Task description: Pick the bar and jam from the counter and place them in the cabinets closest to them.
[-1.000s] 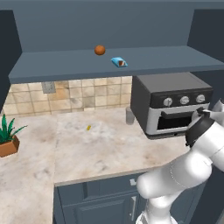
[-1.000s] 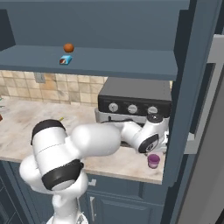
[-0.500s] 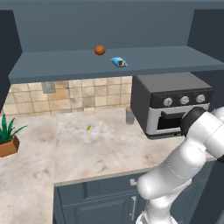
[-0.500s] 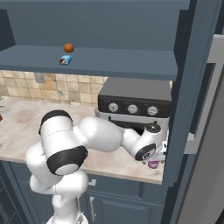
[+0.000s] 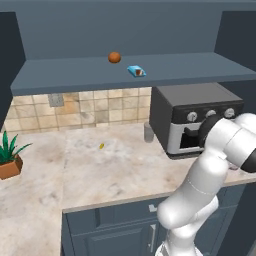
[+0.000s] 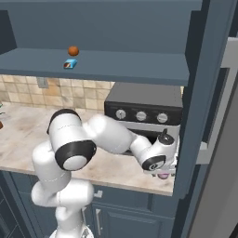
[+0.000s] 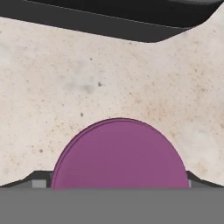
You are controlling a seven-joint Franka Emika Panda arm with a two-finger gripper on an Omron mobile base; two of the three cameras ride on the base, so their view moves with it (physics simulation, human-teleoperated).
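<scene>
With its jaws spread wide, the gripper (image 6: 163, 173) hangs low over the magenta jam (image 7: 120, 154) standing on the beige counter (image 5: 125, 170) before the toaster oven (image 5: 192, 117), while the blue bar (image 5: 136, 71) lies on the cabinet shelf (image 5: 75, 72) above.

Tight corner at the right end of the beige marbled stone desk (image 5: 125, 170); open room to the left.
The pink-magenta jam jar (image 7: 120, 155) sits between the dark boxy toaster oven (image 6: 144, 111) behind it and the desk's front edge, with a tall dark blue-grey cabinet side panel (image 6: 195, 116) just beside it, hemming that spot in. Left of the oven the stone lies open, broken by a small grey cylinder (image 5: 148, 132), a tiny yellow speck (image 5: 101, 146) and a potted green plant (image 5: 10, 157) at the far left. The dark blue-grey open shelf (image 5: 75, 75) overhead caps the headroom.
</scene>
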